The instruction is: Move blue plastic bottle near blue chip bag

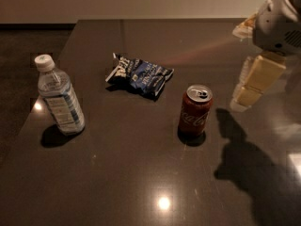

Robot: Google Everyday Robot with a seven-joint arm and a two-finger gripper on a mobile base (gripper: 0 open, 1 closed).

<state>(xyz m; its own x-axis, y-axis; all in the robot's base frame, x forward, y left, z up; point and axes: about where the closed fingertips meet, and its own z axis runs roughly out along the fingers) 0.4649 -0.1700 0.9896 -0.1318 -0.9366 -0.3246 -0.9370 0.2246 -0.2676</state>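
The blue plastic bottle (59,97) is clear with a white cap and a pale blue label. It stands upright near the table's left edge. The blue chip bag (140,75) lies wrinkled on the table, to the right of the bottle and farther back, with a clear gap between them. My gripper (245,100) hangs above the table at the far right, to the right of the can and far from the bottle. It holds nothing that I can see.
A red soda can (194,111) stands upright between the bag and my gripper. The dark glossy table (141,173) ends at a left edge close to the bottle. The arm casts a shadow at the lower right.
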